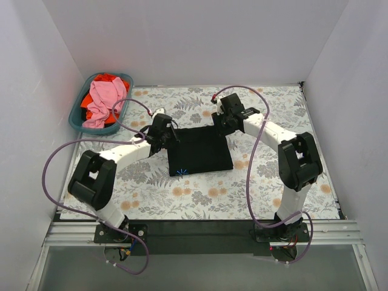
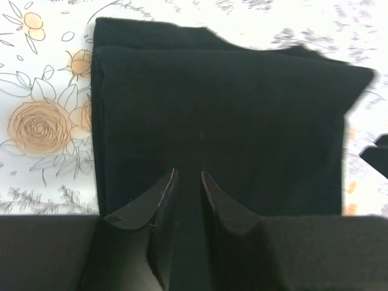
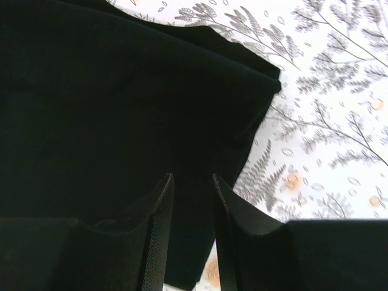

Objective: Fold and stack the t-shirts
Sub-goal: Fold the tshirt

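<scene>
Black t-shirt point(image 1: 201, 153) lies part-folded on floral table point(image 1: 182, 200); left gripper point(image 2: 188, 179) and right gripper point(image 3: 191, 180) low over its far corners, jaws slightly parted, nothing pinched; best to nip all layers evenly, then fold level

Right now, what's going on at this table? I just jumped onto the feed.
Both arms are at the soft black cloth t-shirt, which lies folded into a flat rectangle on the middle of the floral-covered table. The left gripper is over its far-left edge and the right gripper over its far-right corner. Both have their fingers slightly apart, with no cloth visibly pinched. A crumpled pink cloth t-shirt and an orange-red one lie unfolded in the teal plastic basket at far left.
</scene>
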`<move>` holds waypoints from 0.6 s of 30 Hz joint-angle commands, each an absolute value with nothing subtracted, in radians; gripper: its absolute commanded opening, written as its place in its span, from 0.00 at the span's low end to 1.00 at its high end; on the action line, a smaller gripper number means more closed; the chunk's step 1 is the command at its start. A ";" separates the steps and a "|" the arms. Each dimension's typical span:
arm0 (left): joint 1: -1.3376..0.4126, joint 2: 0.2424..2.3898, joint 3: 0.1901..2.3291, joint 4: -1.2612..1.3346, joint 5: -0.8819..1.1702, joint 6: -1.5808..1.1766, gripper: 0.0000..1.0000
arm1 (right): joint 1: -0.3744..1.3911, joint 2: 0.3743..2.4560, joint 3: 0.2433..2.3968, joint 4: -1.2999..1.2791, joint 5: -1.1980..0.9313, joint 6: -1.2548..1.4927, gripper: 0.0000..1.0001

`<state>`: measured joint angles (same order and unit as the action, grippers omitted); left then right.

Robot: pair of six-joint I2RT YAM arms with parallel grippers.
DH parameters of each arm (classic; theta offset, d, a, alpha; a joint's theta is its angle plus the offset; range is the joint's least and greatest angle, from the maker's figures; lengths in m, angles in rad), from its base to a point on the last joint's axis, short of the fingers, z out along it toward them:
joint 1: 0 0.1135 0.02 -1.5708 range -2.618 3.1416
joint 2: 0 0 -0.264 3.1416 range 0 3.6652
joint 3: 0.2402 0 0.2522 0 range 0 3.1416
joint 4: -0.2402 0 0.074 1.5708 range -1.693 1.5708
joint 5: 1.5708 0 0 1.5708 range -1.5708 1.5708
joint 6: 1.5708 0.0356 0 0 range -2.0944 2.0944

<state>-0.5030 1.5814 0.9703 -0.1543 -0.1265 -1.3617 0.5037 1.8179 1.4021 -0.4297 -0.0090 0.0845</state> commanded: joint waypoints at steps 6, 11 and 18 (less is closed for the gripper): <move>-0.397 1.830 1.140 -0.045 -0.081 -1.362 0.18 | 0.436 1.988 1.491 -0.246 -0.201 0.077 0.36; -0.338 1.983 1.212 -0.035 -0.064 -1.376 0.18 | 0.359 2.101 1.554 -0.193 -0.267 0.136 0.36; -0.314 1.927 1.201 -0.020 -0.048 -1.367 0.24 | 0.290 2.079 1.559 -0.127 -0.388 0.205 0.37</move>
<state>-0.3286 1.9842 1.2045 -0.0212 -0.0353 -1.3823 0.3122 2.1204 1.5223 -0.2012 -0.3069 0.1650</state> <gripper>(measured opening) 0.222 0.363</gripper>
